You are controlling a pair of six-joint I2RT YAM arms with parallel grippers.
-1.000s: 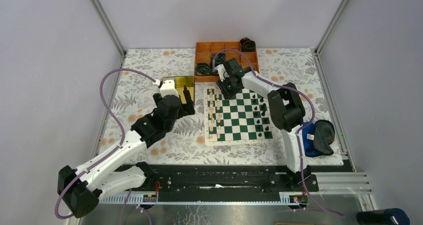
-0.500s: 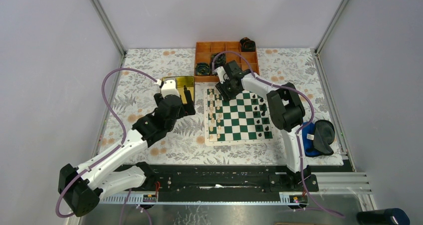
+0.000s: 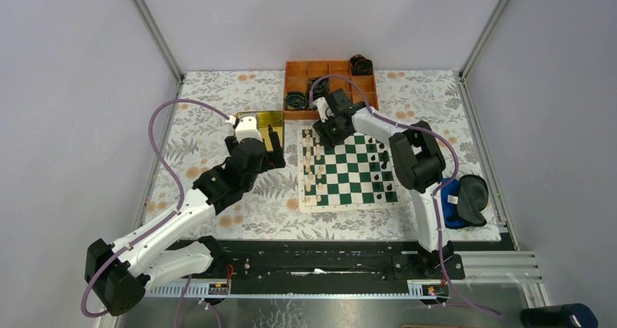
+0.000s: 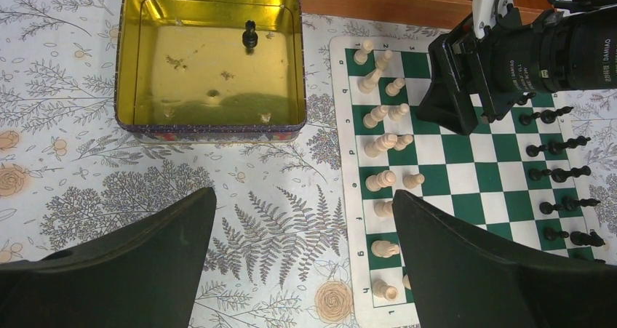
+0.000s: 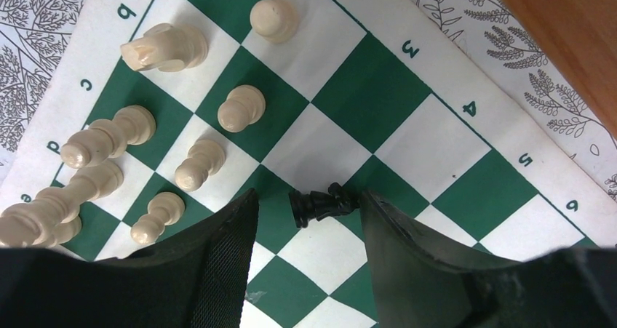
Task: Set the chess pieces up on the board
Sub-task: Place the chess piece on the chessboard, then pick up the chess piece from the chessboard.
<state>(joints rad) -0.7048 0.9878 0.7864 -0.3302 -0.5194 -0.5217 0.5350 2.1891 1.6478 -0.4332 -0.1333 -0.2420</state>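
With the right gripper (image 5: 309, 213) spread around a black piece (image 5: 321, 204) on the board (image 5: 436, 146), and the left gripper (image 4: 304, 197) wide open and empty near the tin (image 4: 211, 130), an off-axis retraction could catch the black piece, which sits close against one finger, and topple it into the neighbouring cream pieces (image 5: 240, 108).

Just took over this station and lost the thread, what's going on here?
The right gripper is over the far-left part of the board, its jaws apart around a black piece that does not look clamped. White pieces line the board's left side and black ones its right. The left gripper hangs open and empty near the tin, which holds one more chessman.
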